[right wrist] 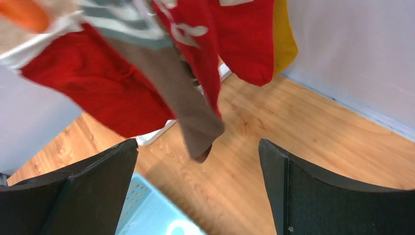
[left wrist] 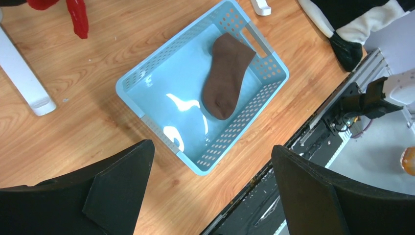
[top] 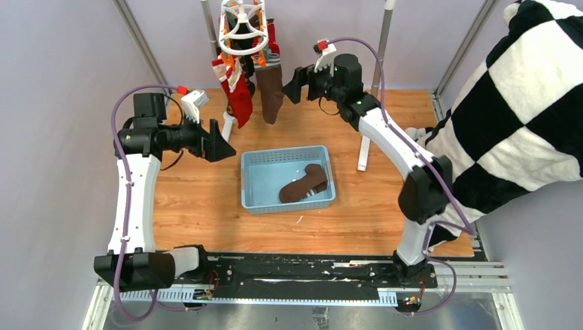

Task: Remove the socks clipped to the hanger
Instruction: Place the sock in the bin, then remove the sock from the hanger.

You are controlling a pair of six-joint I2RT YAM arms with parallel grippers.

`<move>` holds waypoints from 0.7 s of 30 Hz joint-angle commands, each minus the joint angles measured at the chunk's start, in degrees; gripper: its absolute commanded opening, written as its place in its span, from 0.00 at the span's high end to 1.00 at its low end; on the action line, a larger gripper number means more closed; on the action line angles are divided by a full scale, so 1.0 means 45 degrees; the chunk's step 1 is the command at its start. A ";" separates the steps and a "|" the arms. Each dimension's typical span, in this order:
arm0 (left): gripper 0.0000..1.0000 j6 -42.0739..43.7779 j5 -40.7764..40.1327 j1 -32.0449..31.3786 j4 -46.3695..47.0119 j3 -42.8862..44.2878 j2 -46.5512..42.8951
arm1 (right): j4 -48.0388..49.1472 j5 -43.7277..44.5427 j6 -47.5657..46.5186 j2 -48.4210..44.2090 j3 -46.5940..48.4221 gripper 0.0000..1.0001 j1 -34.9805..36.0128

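The white round clip hanger (top: 242, 27) hangs at the back centre with several socks clipped to it: a red sock with a white cuff (top: 238, 96) and a brown sock (top: 271, 93) with a striped cuff hang lowest. In the right wrist view the brown sock (right wrist: 188, 105), red socks (right wrist: 93, 88) and a mustard yellow one (right wrist: 284, 39) hang just ahead. My right gripper (top: 292, 84) is open and empty, right beside the brown sock. My left gripper (top: 221, 143) is open and empty, left of the blue basket (top: 251, 184). A brown sock (left wrist: 226, 73) lies in the basket (left wrist: 132, 83).
A black-and-white checkered blanket (top: 512, 103) fills the right side. The grey rail stand's posts (top: 382, 41) and white feet (top: 362, 152) stand behind the basket. A white foot (left wrist: 22, 78) shows in the left wrist view.
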 commanded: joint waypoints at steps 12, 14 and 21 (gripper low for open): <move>0.00 0.0297 0.0562 0.0088 -0.0572 -0.0012 0.0169 | 0.6548 -0.7493 0.2949 0.4734 0.1890 0.05 -0.1120; 0.00 0.0295 0.0449 0.0088 -0.0573 0.0015 0.0203 | 0.6976 -0.7563 0.3120 0.4668 0.1736 0.10 -0.0996; 0.00 0.0275 0.0201 0.0088 -0.0580 0.0059 0.0221 | 0.7240 -0.7778 0.3815 0.4451 0.1887 0.63 -0.0710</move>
